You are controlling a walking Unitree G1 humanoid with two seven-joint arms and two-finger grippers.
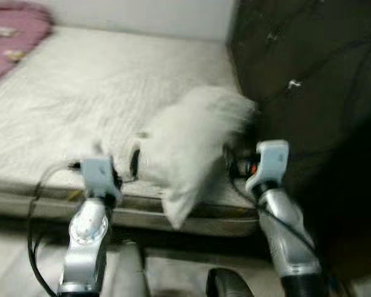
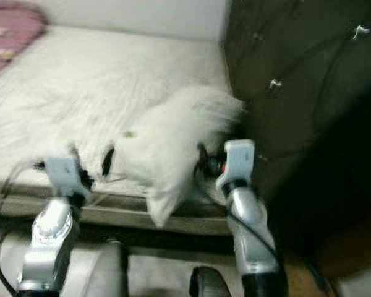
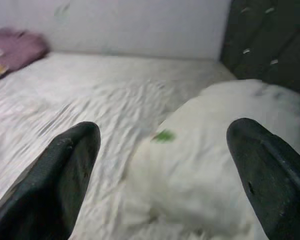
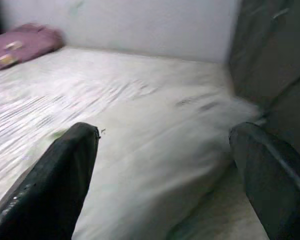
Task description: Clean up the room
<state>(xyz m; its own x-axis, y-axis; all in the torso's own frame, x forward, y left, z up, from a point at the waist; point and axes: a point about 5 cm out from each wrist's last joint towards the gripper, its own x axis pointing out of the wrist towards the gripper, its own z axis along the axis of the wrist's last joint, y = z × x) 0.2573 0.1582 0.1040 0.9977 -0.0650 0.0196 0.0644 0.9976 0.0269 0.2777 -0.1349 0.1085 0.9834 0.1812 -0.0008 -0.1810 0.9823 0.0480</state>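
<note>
soft white rectangular pillow (image 1: 191, 148) hangs off the white mattress (image 1: 80, 99) edge at 6 o'clock, left gripper (image 3: 160, 170) and right gripper (image 4: 165, 175) both spread wide flanking it; step looks like two-handed pickup, next squeeze inward.

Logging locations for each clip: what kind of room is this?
Most likely a bedroom. A wide bed with a pale sheet fills the view, a white pillow lies at its near edge beside a dark tufted headboard, and a pink blanket is bunched at the far corner.

We note a dark tufted headboard (image 1: 309, 93) at three o'clock, a pale wall (image 1: 148, 12) at twelve o'clock.
</note>
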